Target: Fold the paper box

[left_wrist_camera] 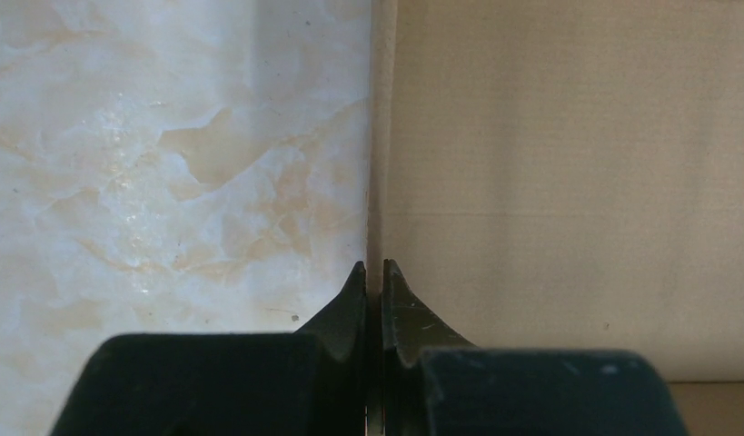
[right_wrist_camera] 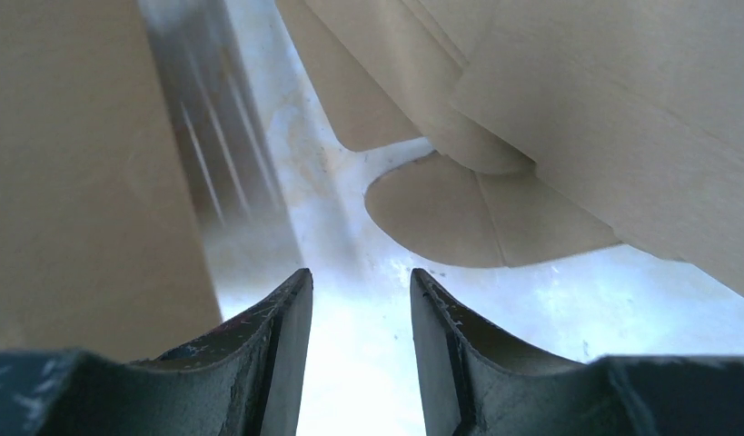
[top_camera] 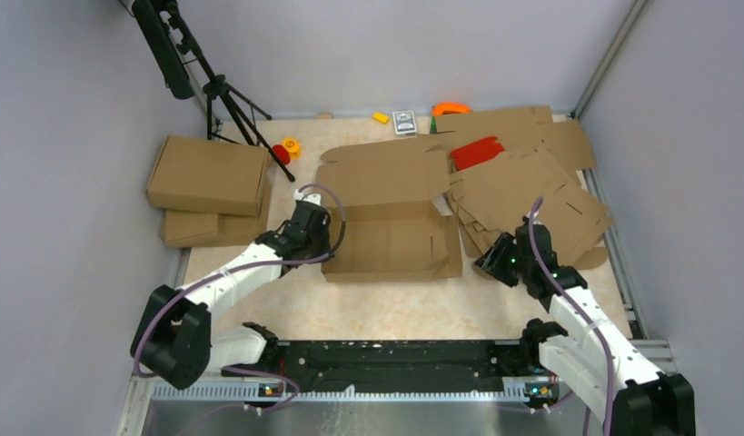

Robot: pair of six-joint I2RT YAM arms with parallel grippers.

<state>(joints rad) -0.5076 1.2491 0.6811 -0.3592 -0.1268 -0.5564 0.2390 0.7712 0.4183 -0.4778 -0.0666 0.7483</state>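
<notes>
The paper box lies in the middle of the table as a shallow brown tray, its lid flap spread flat behind it. My left gripper is at the box's left side. In the left wrist view its jaws are shut on the thin upright edge of the box's left wall. My right gripper hovers low over the table just right of the box. In the right wrist view it is open with only bare table between the fingers. The box's right wall stands to its left.
A heap of flat cut cardboard sheets lies at the back right, its rounded tabs just ahead of the right gripper, with a red piece on top. Two folded boxes are stacked at left. A tripod and small items stand at the back.
</notes>
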